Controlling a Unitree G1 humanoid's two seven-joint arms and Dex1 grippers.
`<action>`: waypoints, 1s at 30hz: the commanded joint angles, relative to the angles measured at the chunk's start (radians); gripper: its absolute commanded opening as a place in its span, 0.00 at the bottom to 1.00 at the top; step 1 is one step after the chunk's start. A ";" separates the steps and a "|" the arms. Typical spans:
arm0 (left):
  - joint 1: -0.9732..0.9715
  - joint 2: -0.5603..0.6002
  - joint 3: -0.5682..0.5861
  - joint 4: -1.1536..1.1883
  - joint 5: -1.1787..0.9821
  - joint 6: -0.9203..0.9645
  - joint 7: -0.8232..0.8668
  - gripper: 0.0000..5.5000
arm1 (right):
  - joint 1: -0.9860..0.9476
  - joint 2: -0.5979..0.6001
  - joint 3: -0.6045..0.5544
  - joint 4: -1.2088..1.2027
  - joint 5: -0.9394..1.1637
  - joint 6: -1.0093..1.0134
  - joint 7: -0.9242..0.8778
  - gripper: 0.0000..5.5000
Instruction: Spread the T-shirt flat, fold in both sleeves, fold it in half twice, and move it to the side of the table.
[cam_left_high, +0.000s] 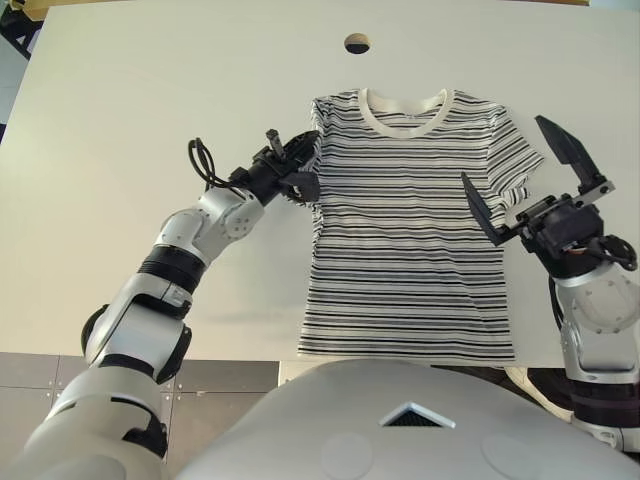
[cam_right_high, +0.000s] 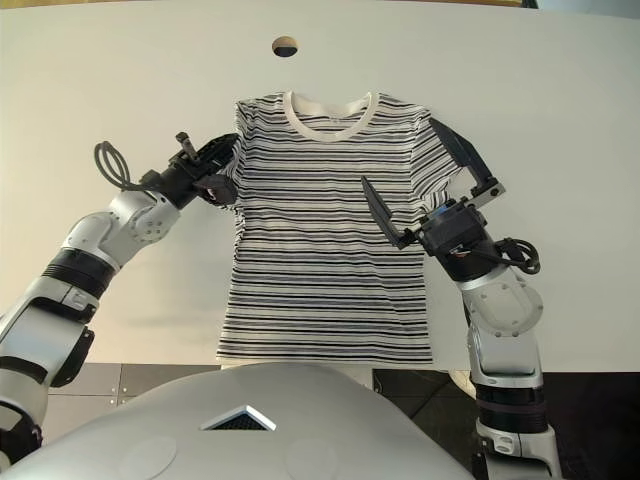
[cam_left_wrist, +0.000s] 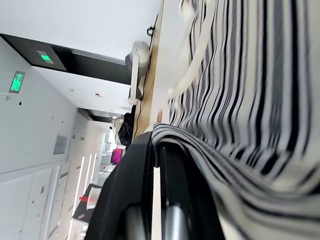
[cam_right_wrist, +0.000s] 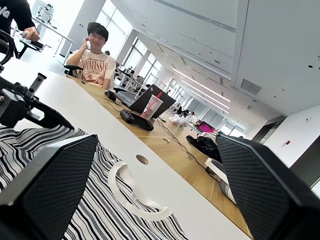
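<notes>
Lying flat, T-shirt, collar far, hem near

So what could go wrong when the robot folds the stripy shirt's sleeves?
The left gripper seems to pinch just the sleeve edge of the T-shirt; it could slip out or drag the whole shirt crooked. The right gripper is wide open above the other sleeve and might grab two layers, bunching it.

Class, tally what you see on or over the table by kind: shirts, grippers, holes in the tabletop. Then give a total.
T-shirt: 1
grippers: 2, the left gripper and the right gripper
hole in the tabletop: 1
Total: 4
</notes>
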 joint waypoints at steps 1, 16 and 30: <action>-0.062 -0.057 -0.016 -0.001 0.024 0.015 -0.019 0.02 | -0.006 0.010 -0.005 0.030 -0.009 -0.014 0.001 0.80; -0.079 -0.112 -0.060 -0.004 0.057 0.002 -0.063 0.45 | -0.047 0.028 -0.044 0.111 -0.090 -0.020 -0.058 0.80; 0.116 -0.178 0.214 -0.333 -0.296 -0.018 -0.027 0.57 | -0.726 -0.283 0.230 1.182 -1.002 0.040 -0.547 0.80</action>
